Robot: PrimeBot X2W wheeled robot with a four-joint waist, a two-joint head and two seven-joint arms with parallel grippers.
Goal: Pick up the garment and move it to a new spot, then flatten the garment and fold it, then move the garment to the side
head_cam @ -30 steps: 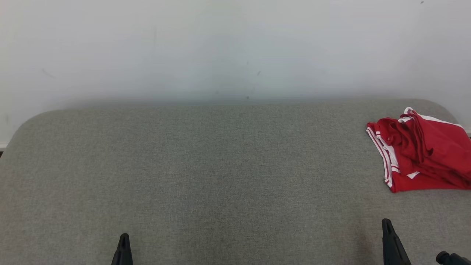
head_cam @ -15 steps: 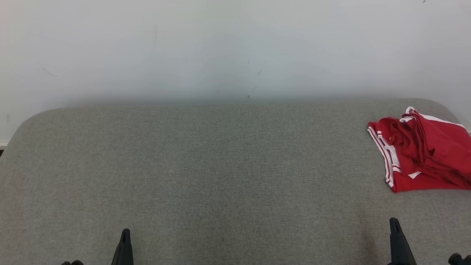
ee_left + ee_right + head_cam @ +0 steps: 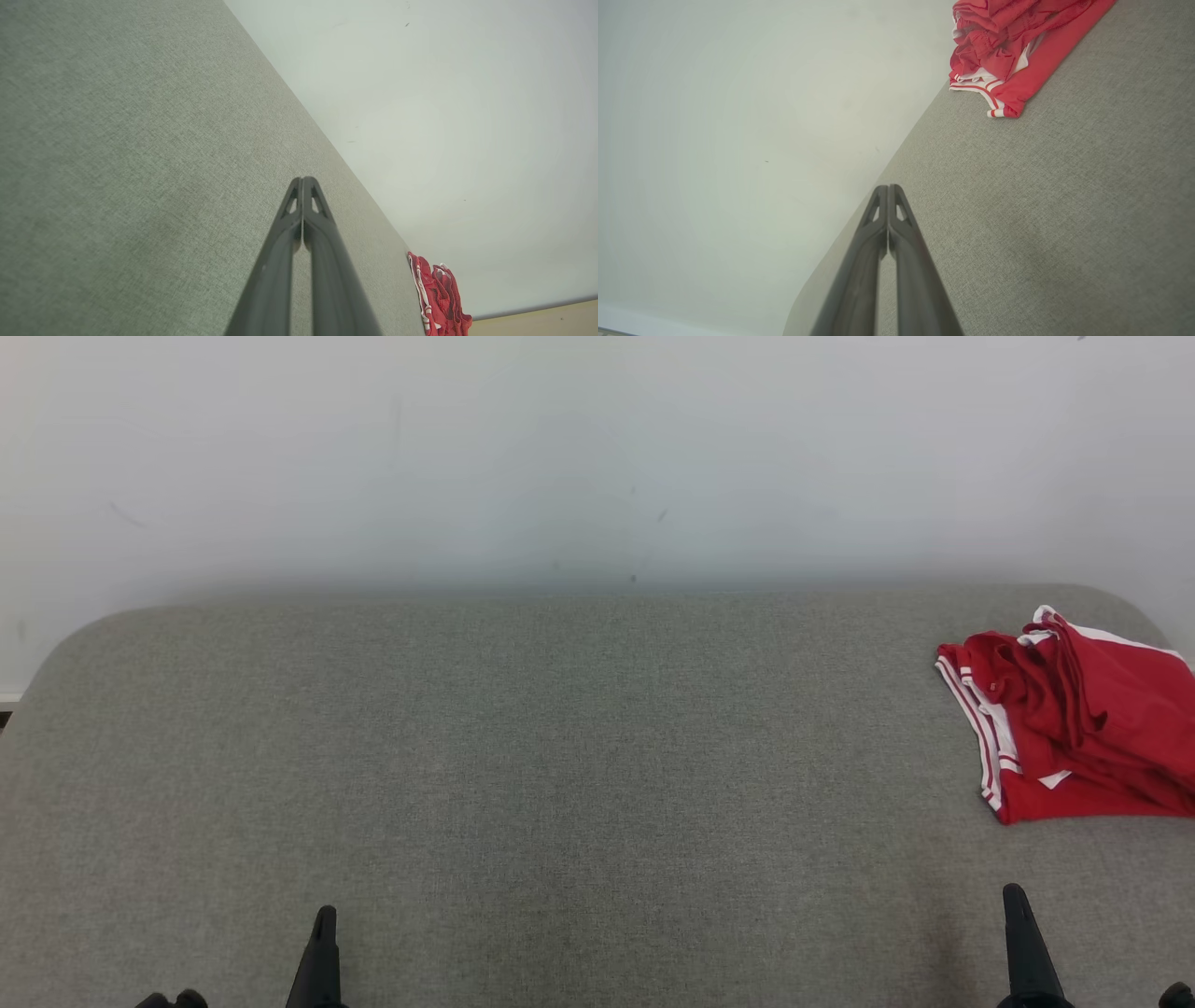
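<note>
Left tool [image 3: 323,917] and right tool [image 3: 1016,894] are both pinched fully closed, gripping nothing, low at the desk's [image 3: 560,756] near edge. A crumpled red garment [image 3: 1074,719] with white trim lies bunched at the desk's far right corner, well apart from either. Likely risks: arriving with fingers closed would shove the heap toward the desk's right edge, and a shallow pinch on one loose fold could slip or leave layers dragging
</note>
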